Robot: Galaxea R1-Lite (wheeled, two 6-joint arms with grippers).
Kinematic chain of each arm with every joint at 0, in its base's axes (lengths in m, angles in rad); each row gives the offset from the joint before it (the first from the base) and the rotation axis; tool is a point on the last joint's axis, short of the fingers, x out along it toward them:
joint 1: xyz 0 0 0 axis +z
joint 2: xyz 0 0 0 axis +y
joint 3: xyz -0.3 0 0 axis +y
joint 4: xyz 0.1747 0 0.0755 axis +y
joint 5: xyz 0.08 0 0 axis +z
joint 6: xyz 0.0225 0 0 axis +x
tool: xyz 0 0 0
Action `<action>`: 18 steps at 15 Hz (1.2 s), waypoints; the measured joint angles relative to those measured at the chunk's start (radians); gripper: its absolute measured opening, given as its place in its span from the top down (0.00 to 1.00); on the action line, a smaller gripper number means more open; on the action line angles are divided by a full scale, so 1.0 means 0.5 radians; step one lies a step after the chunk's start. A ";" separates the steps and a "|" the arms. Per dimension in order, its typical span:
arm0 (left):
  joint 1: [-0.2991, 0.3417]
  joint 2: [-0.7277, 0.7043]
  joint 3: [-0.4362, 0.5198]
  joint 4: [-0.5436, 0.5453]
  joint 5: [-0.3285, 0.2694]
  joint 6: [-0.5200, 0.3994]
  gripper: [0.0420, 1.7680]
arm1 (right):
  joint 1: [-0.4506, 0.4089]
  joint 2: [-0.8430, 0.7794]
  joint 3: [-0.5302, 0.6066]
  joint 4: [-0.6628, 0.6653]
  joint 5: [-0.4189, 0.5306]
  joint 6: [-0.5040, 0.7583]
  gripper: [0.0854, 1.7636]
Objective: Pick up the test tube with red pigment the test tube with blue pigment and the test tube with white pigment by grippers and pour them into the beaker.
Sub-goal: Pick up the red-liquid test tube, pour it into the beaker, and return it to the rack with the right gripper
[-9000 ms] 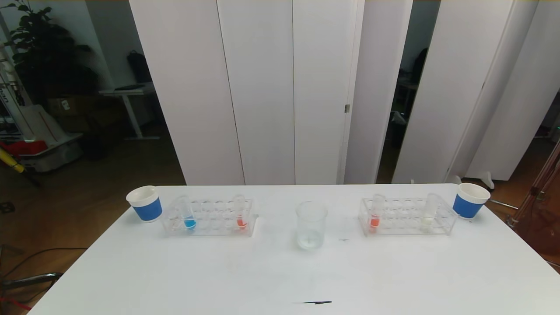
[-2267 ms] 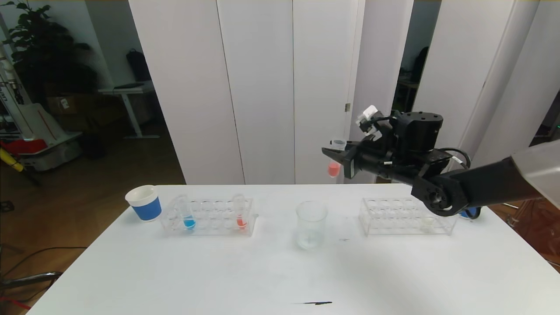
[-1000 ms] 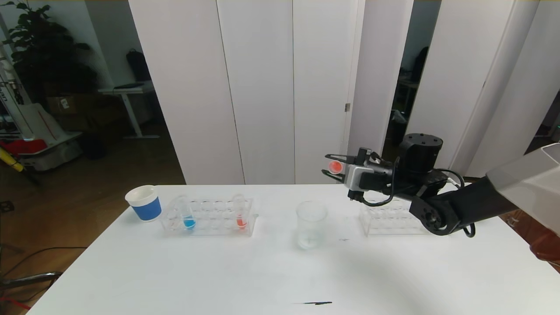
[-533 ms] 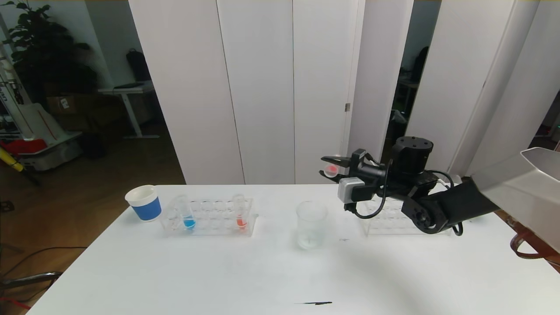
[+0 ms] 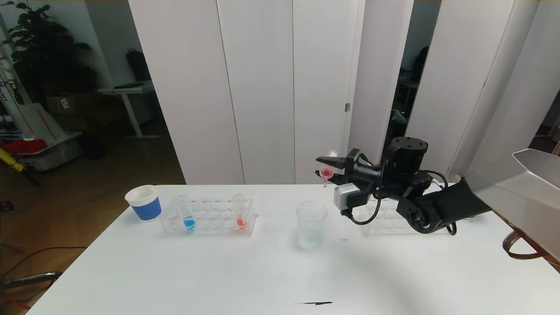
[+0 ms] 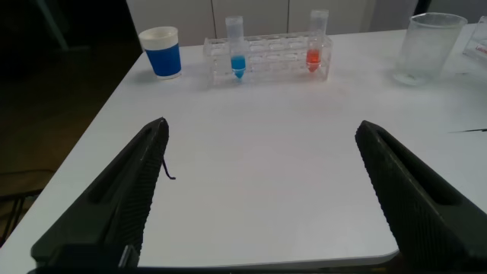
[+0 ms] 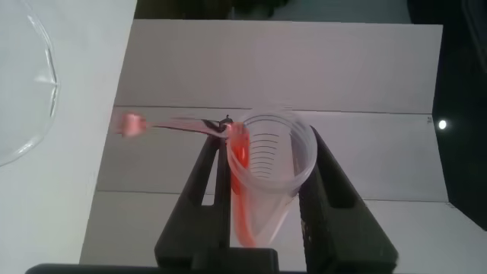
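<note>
My right gripper (image 5: 327, 168) is shut on the test tube with red pigment (image 5: 327, 171), held tipped over above and just right of the beaker (image 5: 310, 224). Red liquid runs out of its mouth (image 7: 133, 124); in the right wrist view the tube (image 7: 270, 167) sits between the fingers (image 7: 205, 175). The test tube with blue pigment (image 5: 189, 218) and another red tube (image 5: 241, 218) stand in the left rack (image 5: 210, 216). The test tube with white pigment is hidden behind the right arm. My left gripper (image 6: 262, 152) is open and empty held back before the table's near edge, out of the head camera's view.
The right rack (image 5: 385, 216) is partly hidden behind the right arm. A blue-banded paper cup (image 5: 143, 202) stands left of the left rack. A dark mark (image 5: 315, 302) lies near the table's front edge.
The right gripper took the red tube from the right rack, carried it left towards the beaker and rolled it over; red liquid now runs out.
</note>
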 joint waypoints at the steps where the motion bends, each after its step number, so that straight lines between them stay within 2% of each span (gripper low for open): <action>1: 0.000 0.000 0.000 -0.001 0.000 -0.001 0.01 | 0.005 0.011 -0.021 0.000 0.002 -0.033 0.71; 5: -0.001 0.000 0.000 -0.001 0.000 0.000 0.01 | 0.014 0.039 -0.076 0.000 0.017 -0.199 0.71; 18: 0.000 0.000 0.000 -0.001 0.000 -0.001 0.01 | 0.002 0.126 -0.202 0.010 0.034 -0.236 0.71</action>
